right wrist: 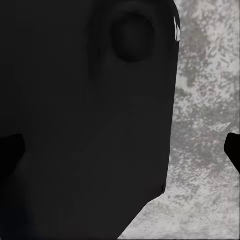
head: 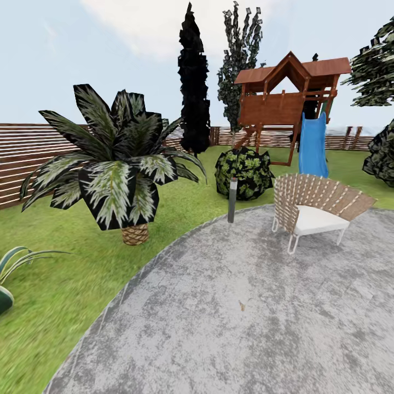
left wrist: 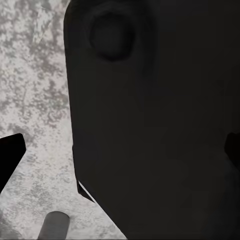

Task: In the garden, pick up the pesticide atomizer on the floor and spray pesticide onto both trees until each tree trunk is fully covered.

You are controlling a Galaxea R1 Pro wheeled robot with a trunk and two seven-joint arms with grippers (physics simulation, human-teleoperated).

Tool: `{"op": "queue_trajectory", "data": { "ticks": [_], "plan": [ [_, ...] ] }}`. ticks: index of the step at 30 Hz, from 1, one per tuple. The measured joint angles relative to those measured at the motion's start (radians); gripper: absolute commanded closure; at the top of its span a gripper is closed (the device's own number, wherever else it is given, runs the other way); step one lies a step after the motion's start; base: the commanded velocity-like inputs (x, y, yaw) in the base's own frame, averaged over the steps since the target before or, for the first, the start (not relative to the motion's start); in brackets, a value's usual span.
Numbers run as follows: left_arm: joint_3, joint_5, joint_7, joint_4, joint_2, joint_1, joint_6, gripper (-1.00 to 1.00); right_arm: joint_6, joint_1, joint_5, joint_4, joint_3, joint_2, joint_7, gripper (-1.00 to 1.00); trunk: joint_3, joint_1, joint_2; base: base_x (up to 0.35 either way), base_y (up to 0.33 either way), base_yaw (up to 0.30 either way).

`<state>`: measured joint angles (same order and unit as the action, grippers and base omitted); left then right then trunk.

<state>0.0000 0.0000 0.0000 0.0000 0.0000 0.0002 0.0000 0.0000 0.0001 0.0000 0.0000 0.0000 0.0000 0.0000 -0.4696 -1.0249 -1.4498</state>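
A brown slatted wooden fence (head: pixel 22 158) runs along the far left of the garden, bordering the green lawn (head: pixel 60 284). At the left edge of the head view, the striped leaves of a low plant (head: pixel 13 262) poke into frame. Beside it on the grass stands a squat palm (head: pixel 117 169) with a scaly base and broad mottled fronds. A wide grey paved circle (head: pixel 235 312) covers the foreground, its curved edge meeting the lawn. A narrow black cypress (head: pixel 194 87) rises behind, with a taller sparse dark tree (head: pixel 241 49) next to it. A round dark-leaved bush (head: pixel 244 172) sits on the grass, and just before it a short grey bollard lamp (head: pixel 232 200) stands at the paving's rim. A wooden play tower (head: pixel 290 96) with a blue slide (head: pixel 313 145) stands near the back fence. On the paving to the right rests a woven fan-backed chair (head: pixel 314 210) with a white cushion. Dark foliage (head: pixel 380 109) crowds the right edge.

The pesticide atomizer cannot be found among these things, nor either thick trunk. In both wrist views a large black body of the robot blocks most of the sight, with mottled grey paving behind; dark finger tips (left wrist: pixel 10 155) sit at the sides in the left wrist view, and whether either gripper is open or closed cannot be told.
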Motion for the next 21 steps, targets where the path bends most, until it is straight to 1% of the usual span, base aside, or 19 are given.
{"op": "queue_trajectory", "data": {
  "ticks": [1,2,5,7,12,17,19,21],
  "plan": [
    [0.005,0.005,0.005,-0.006,0.006,-0.006,-0.005,-1.0,-0.005,-0.001,0.0,-0.005,0.002,-0.003,0.001,-1.0,0.001,0.0,0.0,0.0,0.0,0.0],
    [0.006,0.008,0.005,-0.011,0.011,-0.006,-0.01,-1.0,-0.01,-0.002,0.0,-0.011,0.002,0.002,-0.002,-1.0,0.001,0.0,0.0,0.0,0.0,0.0],
    [0.006,0.007,0.004,-0.028,0.002,0.0,-0.025,-1.0,-0.006,-0.003,0.0,-0.028,0.002,0.011,-0.002,-1.0,0.0,0.0,0.0,0.0,0.0,0.0],
    [0.007,0.007,0.004,-0.016,-0.002,0.002,-0.014,-1.0,-0.004,-0.006,-0.001,-0.039,0.001,0.021,-0.003,-1.0,0.0,0.0,0.0,0.0,0.0,0.0],
    [0.005,0.007,0.004,-0.006,-0.003,0.004,0.003,-1.0,-0.008,-0.01,-0.001,-0.036,-0.001,0.027,-0.003,-1.0,0.0,0.0,0.0,0.0,0.0,0.0],
    [0.003,0.005,0.004,-0.029,0.006,0.001,0.002,-1.0,-0.015,-0.01,0.0,-0.056,0.0,0.023,-0.004,-1.0,0.0,0.0,0.0,0.0,0.0,0.0],
    [0.003,0.004,0.004,-0.041,0.017,0.0,0.0,-1.0,-0.025,-0.01,0.001,-0.068,0.0,0.019,-0.004,-1.0,0.0,0.0,0.0,0.0,0.0,0.0],
    [0.003,0.004,0.005,-0.052,0.029,-0.001,-0.006,-1.0,-0.036,-0.01,0.001,-0.079,0.0,0.008,-0.004,-1.0,0.001,0.0,0.0,0.0,0.0,0.0]
  ]
}}
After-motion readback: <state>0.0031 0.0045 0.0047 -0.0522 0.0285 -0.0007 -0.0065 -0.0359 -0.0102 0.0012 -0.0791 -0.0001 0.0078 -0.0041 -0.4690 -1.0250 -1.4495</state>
